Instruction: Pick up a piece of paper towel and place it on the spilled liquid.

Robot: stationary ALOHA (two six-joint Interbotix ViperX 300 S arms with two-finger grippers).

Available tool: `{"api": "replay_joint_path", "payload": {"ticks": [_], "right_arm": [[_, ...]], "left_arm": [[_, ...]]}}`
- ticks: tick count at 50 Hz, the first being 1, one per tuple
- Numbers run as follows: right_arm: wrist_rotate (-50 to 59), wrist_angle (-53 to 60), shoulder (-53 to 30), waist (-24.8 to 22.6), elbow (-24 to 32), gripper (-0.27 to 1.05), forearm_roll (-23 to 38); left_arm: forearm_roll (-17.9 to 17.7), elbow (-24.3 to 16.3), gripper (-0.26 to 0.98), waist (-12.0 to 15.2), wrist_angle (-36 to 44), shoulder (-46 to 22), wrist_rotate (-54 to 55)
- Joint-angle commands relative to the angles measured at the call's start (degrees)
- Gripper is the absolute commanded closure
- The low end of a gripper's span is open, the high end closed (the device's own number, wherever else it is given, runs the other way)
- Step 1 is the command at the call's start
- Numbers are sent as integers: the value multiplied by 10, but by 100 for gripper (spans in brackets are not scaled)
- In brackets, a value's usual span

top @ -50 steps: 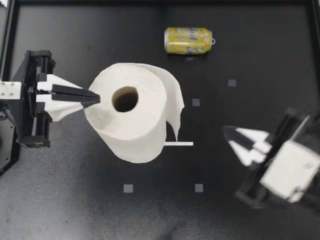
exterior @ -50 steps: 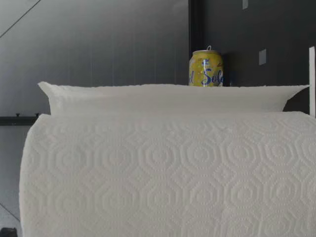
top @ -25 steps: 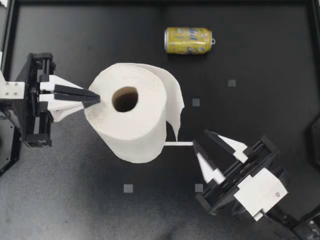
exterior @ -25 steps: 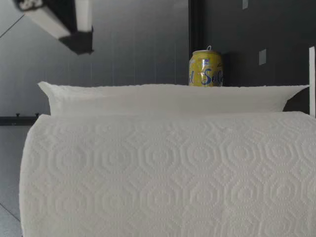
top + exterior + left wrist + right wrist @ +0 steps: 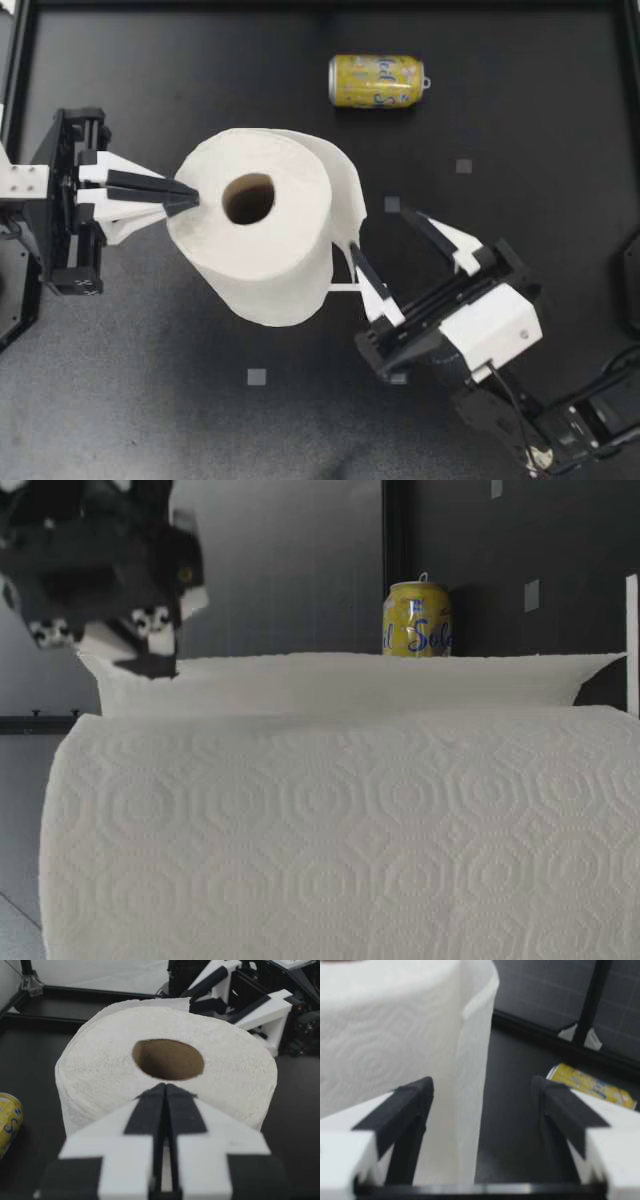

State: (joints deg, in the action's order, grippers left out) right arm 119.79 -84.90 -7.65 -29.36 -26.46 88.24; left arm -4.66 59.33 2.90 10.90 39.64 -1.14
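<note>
- Paper towel roll (image 5: 275,255) stands upright on the counter (image 5: 150,400); loose sheet (image 5: 352,205) hangs at its side
- Left end effector (image 5: 188,197) pinched closed; tips at the roll's top rim
- Right end effector (image 5: 385,233) spread wide; the sheet lies between its fingers, ungripped

Overhead: straight down on table (image 5: 150,400). Low: table height, hard against paper towel roll (image 5: 340,830). Wrists: close, facing roll from opposite sides. Yellow soda can (image 5: 376,81) in all four.

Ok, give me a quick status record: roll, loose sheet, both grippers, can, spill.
roll: upright, mid-table
loose sheet: hanging off the roll's side
left gripper: shut, tips at the roll's top edge
right gripper: open, loose sheet's edge between its fingers, not clamped
can: on its side, apart from the roll
spill: none visible
</note>
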Motion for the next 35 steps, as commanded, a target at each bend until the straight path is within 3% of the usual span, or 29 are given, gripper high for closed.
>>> {"api": "replay_joint_path", "payload": {"ticks": [1,24,35], "right_arm": [[1,-4,7,11,12,6,14],[-3,25,2,72,20,7,34],[-14,40,-2,86,20,20,35]], "left_arm": [[-3,-1,67,2,-3,-4,1],[-3,-4,67,2,-3,-18,0],[-4,-1,67,2,-2,-20,0]]}}
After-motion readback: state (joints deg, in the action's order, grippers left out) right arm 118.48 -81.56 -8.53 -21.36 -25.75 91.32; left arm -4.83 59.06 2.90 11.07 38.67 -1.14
